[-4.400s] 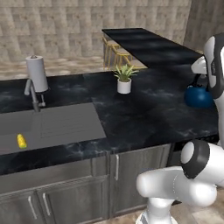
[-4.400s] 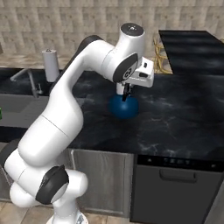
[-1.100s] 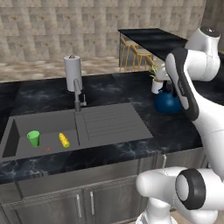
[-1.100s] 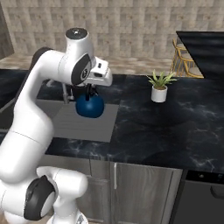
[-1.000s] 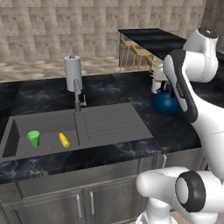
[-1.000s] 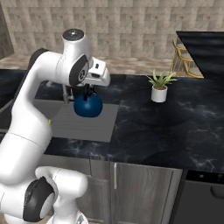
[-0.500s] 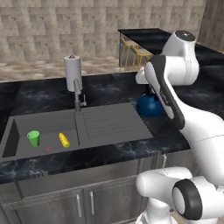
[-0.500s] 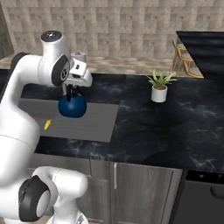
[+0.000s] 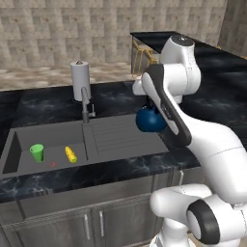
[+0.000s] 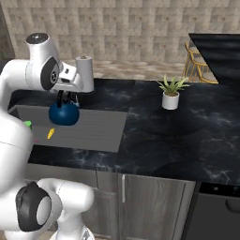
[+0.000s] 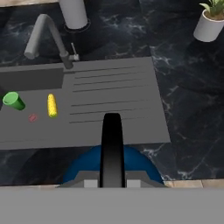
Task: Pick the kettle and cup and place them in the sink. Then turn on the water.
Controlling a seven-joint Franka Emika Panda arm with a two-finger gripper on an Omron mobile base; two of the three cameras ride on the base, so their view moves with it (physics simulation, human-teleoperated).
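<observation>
The dark-blue kettle (image 9: 150, 120) hangs by its black arched handle (image 11: 112, 146) in my gripper (image 9: 153, 107), which is shut on that handle. It is lifted clear over the right end of the ribbed drainboard (image 9: 123, 135), also seen from the right base view as the kettle (image 10: 64, 114) under the gripper (image 10: 63, 97). The green cup (image 9: 36, 152) stands upright in the grey sink (image 9: 48, 132), left of the kettle. In the hand view the cup (image 11: 14, 100) is far left and the kettle (image 11: 111, 165) is low in the middle. No water runs from the faucet (image 9: 86, 103).
A small yellow object (image 9: 71, 154) and a tiny red speck (image 11: 33, 117) lie in the basin beside the cup. A paper towel roll (image 9: 80, 79) stands behind the faucet. A potted plant (image 10: 171, 93) sits on the black counter (image 10: 187, 136) to the right.
The arm has swung left with the kettle, from the counter beside the drainboard to over the drainboard's right end. The cup and the yellow object stayed put.
</observation>
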